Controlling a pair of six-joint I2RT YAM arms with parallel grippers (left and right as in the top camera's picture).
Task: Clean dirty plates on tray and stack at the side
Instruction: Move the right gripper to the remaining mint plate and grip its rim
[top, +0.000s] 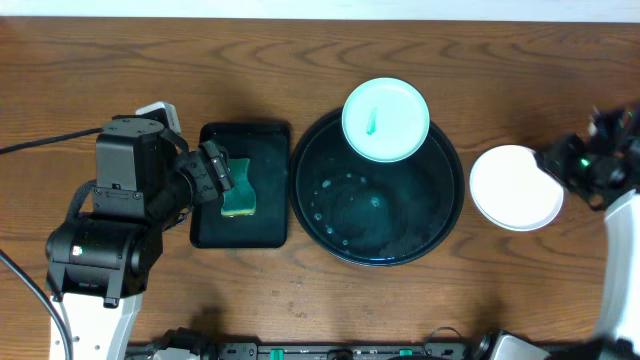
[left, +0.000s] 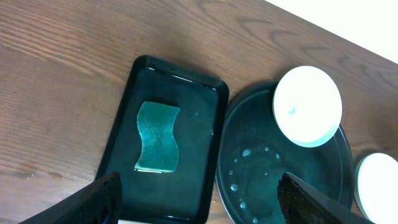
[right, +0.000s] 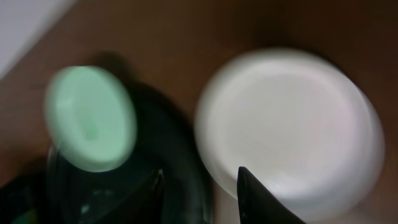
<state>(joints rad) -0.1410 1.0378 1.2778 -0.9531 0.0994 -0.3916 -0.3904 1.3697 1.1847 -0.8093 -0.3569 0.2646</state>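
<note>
The round black tray (top: 448, 215) sits mid-table with water drops in it. A mint-green plate (top: 386, 120) with a small green smear rests on the tray's far rim; it shows in the left wrist view as a pale plate (left: 308, 106) and in the blurred right wrist view as a mint plate (right: 91, 118). A white plate (top: 516, 187) lies on the table to the right of the tray. My right gripper (top: 552, 165) hovers at that plate's right edge, its jaws (right: 202, 186) apart and holding nothing. My left gripper (left: 199, 208) stands wide open above the sponge tray.
A rectangular black tray (top: 212, 225) left of the round one holds a green wavy sponge (top: 238, 188). In the left wrist view the sponge (left: 158, 137) lies ahead of my fingers. Bare wooden table surrounds everything.
</note>
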